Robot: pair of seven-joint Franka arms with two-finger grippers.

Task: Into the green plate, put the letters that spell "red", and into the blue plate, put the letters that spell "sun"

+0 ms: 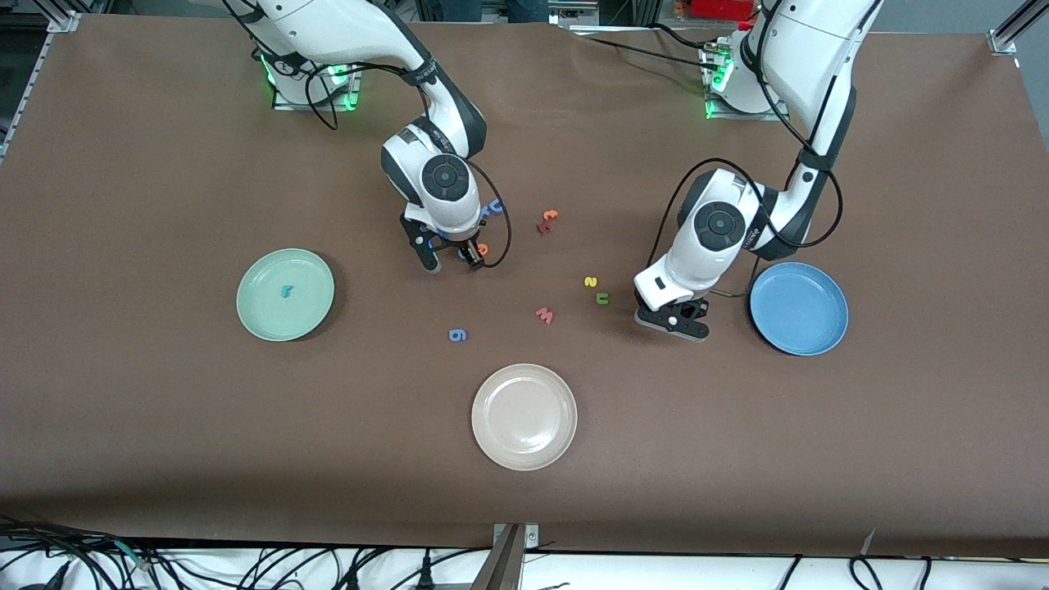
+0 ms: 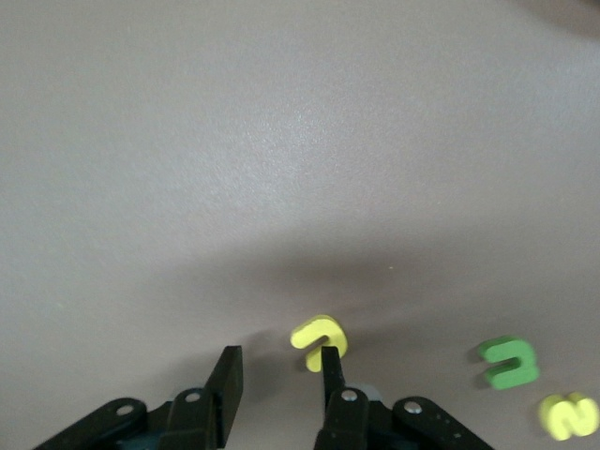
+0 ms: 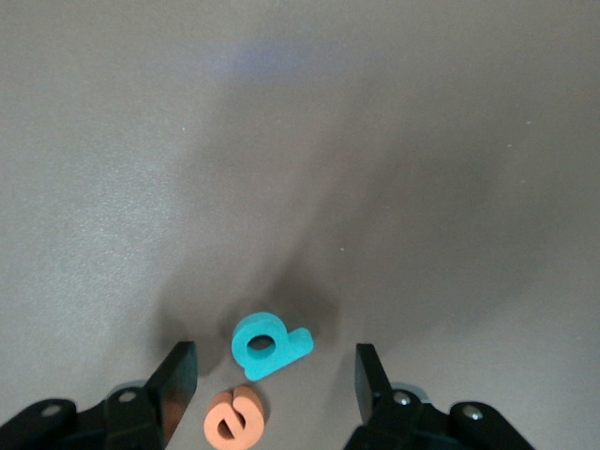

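The teal "r" lies in the green plate. My right gripper hangs open and low over the table, with the teal "d" and the orange "e" lying between its fingers. My left gripper is open near the table beside the blue plate, which holds nothing. The yellow arch letter lies at the tip of one finger, outside the gap. The dark green arch and another yellow piece lie close by.
A cream-white plate sits nearest the front camera. A red "w" and a blue "g" lie mid-table. Red and orange letters and a blue letter lie near the right gripper, farther from the camera.
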